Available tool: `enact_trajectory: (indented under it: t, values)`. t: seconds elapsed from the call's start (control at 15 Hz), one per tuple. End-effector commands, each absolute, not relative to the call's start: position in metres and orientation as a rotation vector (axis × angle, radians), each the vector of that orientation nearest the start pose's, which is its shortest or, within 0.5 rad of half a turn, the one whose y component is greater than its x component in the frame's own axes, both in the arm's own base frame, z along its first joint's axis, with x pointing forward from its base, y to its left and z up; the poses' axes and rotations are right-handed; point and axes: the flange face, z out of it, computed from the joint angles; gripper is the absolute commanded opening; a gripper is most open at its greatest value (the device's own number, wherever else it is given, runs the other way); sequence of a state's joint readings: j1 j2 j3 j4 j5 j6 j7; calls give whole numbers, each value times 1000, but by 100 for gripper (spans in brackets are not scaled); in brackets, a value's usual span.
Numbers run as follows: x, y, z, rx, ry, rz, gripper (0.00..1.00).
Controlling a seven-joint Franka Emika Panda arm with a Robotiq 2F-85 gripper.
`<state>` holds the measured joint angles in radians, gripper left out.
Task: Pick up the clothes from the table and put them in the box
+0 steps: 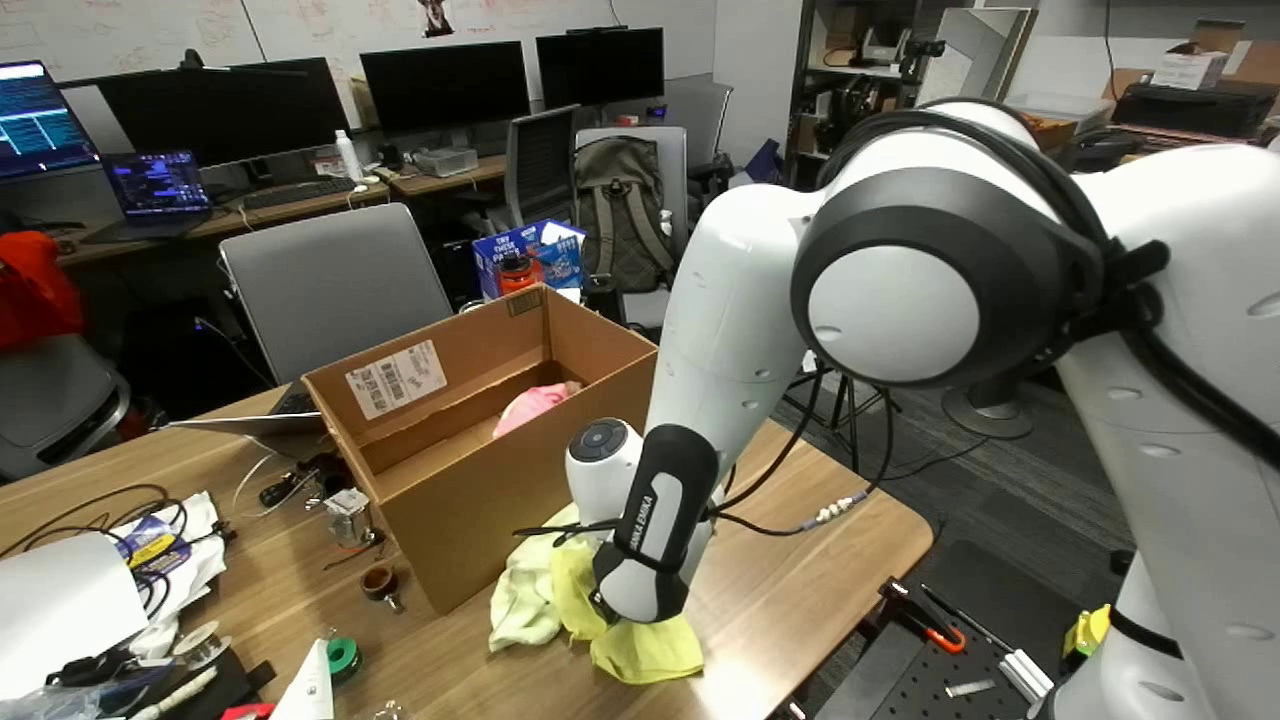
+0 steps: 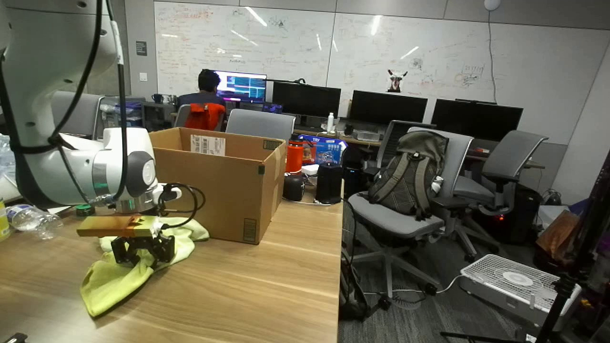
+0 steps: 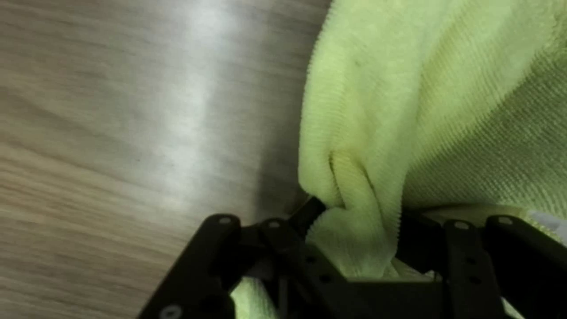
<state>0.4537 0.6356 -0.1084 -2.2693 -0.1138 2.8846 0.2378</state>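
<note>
A yellow cloth (image 1: pixel 648 650) lies crumpled on the wood-grain table (image 1: pixel 800 570), against a paler yellow-green cloth (image 1: pixel 522 605) beside the cardboard box (image 1: pixel 500 500). My gripper (image 2: pixel 144 258) points down over the yellow cloth, low at the tabletop. In the wrist view, a bunched fold fills the gap between the black fingers (image 3: pixel 423 243), touching both, and the gripper (image 3: pixel 359 230) is closing on it. Where the two cloths meet is hidden under the hand. Inside the open-topped box a pink cloth (image 1: pixel 530 408) shows; its lower part is behind the wall.
Left of the box lie a metal cube (image 1: pixel 348 516), a small brown cup (image 1: pixel 379 582), a green spool (image 1: pixel 343 657) and tangled cables (image 1: pixel 110 520). Plastic bottles (image 2: pixel 35 221) lie behind the arm. Black speakers (image 2: pixel 329 183) and an orange bottle (image 2: pixel 294 157) stand beyond the box.
</note>
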Motion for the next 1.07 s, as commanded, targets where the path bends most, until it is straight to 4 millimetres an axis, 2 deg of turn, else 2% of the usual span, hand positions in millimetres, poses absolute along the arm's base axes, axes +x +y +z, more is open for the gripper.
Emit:
enact_trajectory:
  t: [0.0, 0.27, 0.4, 0.6, 1.0]
  values:
    - [486, 172, 75, -3243, -356, -66, 2]
    - [493, 165, 90, -3262, -281, -94, 6]
    - [500, 157, 104, -3269, -219, -109, 7]
    - [512, 138, 142, -3272, -125, -187, 7]
    - [542, 102, 239, -3259, 32, -503, 7]
